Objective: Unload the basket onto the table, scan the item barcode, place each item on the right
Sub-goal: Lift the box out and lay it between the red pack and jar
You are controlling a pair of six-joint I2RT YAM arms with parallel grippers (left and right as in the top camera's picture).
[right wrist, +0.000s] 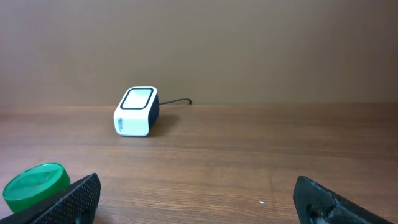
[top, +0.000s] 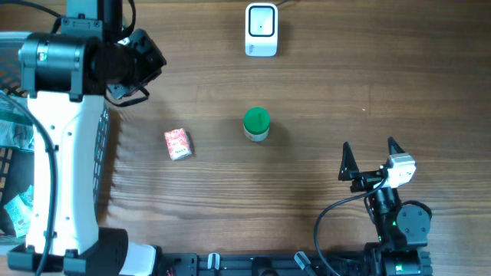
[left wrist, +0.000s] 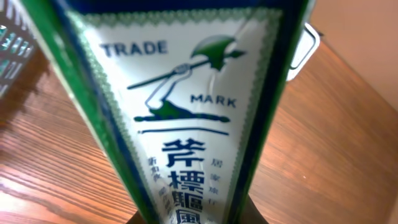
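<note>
The step in hand was carrying the item toward the reader. A tall green-and-white printed carton (left wrist: 186,124), bearing an axe trade mark and Chinese lettering, filled the left wrist view, tilted and very close to the lens. The left gripper (top: 136,61) hung above the far left part of the brown wooden table (top: 322,92). Its fingers were mostly hidden behind the carton in the wrist picture, so the grip could only be inferred: narrow jaws, apparently clamped on the carton. From overhead the carton was hidden beneath that arm. No barcode showed on the face turned to the camera.

The white box-shaped barcode scanner with a dark window (top: 261,31) stood at the far edge of the table, well apart from the left gripper and to its right. The right gripper (top: 372,162) rested near the front right, jaws spread wide and holding nothing.

A green-lidded jar (top: 256,123) and a small red packet (top: 177,143) lay on the table between the arms, untouched. A plastic lattice basket (left wrist: 11,43) sat at the left.

The next move likely called for swinging the carton across to the scanner and turning it until the barcoded face met the window.
</note>
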